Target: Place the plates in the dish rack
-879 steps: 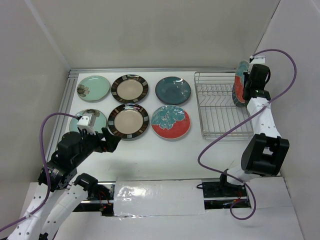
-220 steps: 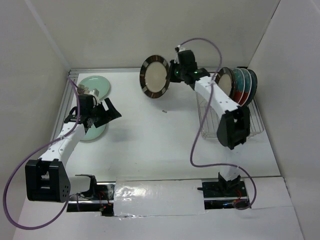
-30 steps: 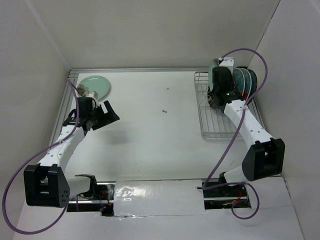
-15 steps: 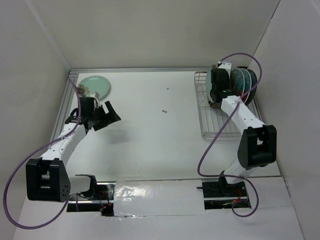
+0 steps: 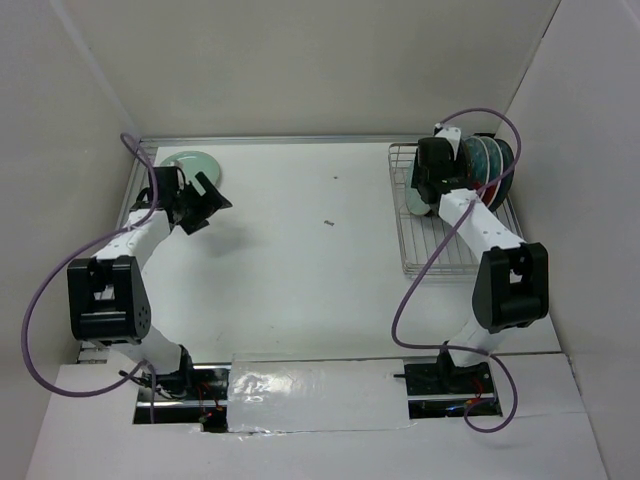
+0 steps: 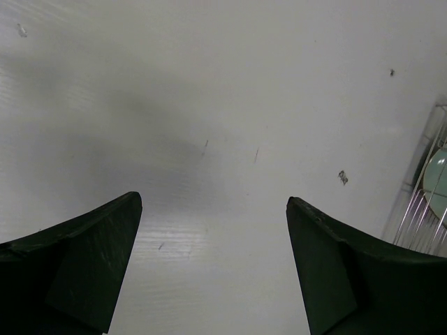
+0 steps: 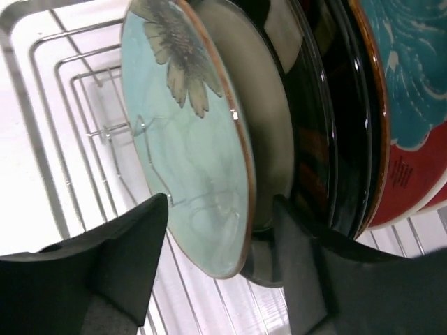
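Plate (image 7: pixel 188 160), mint-green, in dish rack (image 7: pixel 25 91), right hand (image 7: pixel 222 202) parted astride its rim, left hand (image 6: pixel 213 199) spread, empty.

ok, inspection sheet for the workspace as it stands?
Surface: white table, bare in the middle.
Job's things: dish rack at far right holds plates on edge: a mint-green flower plate nearest the camera, then a cream plate, dark ones, and a red-and-teal plate. One more mint-green plate lies flat at far left.
Clutter: small specks mid-table.
Grippers: left gripper open above bare table; right gripper open, jaws either side of the racked flower plate's rim.
Cables: purple cables loop off both arms, clear of the plates.
Surroundings: plain white walls; taped strip at the near edge.
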